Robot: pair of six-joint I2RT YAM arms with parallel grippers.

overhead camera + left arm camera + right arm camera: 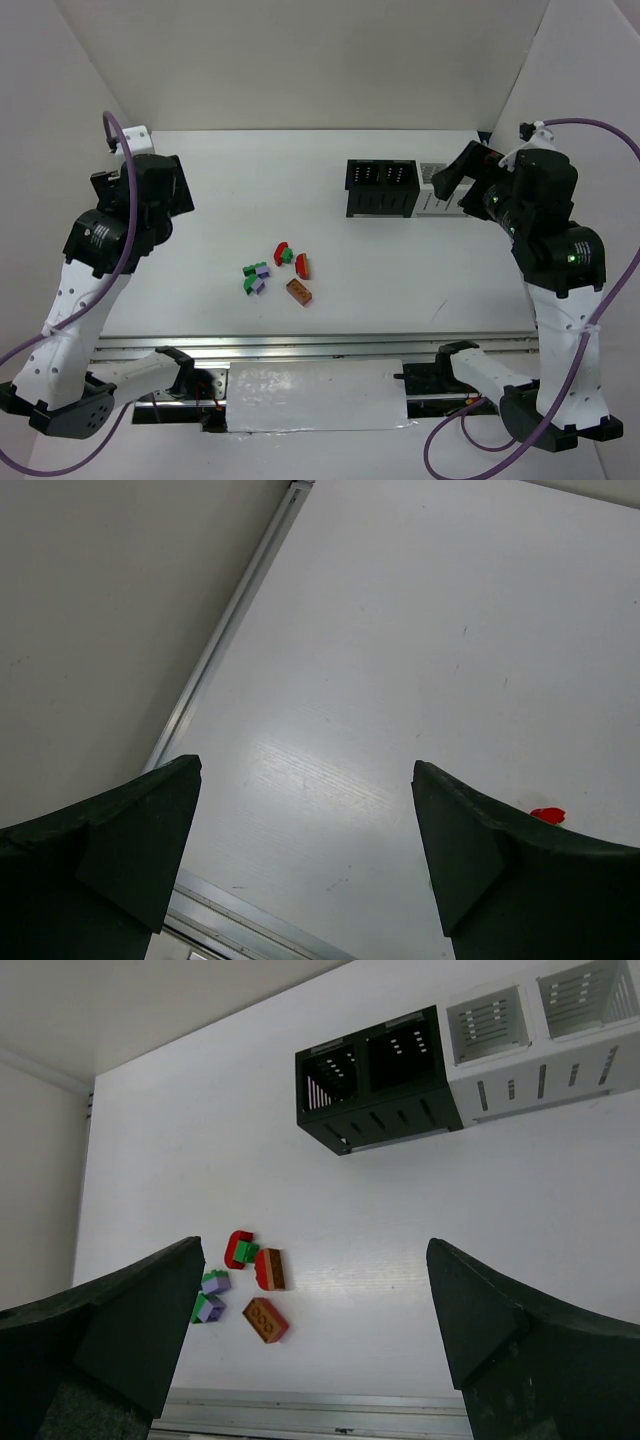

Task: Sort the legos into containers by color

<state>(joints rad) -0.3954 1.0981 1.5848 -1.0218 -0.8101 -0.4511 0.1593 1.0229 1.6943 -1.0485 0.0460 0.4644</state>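
Overhead rear view, wrists downward, legos (pixel 302 266) shared

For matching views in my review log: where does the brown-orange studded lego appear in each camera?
Top external: the brown-orange lego lies just below centre, at the near edge of the cluster.
Left wrist: not in it.
Right wrist: lower left.
Shared landmark: the black containers, in the top and right wrist views only.

- Your left arm (pixel 85 270) and right arm (pixel 560 290) have white lower links and black joint housings.
- A purple cable (pixel 131 185) loops along each arm.
- A green light (pixel 571 257) glows on your right arm.
- Your jaws are dark, matte wedges.
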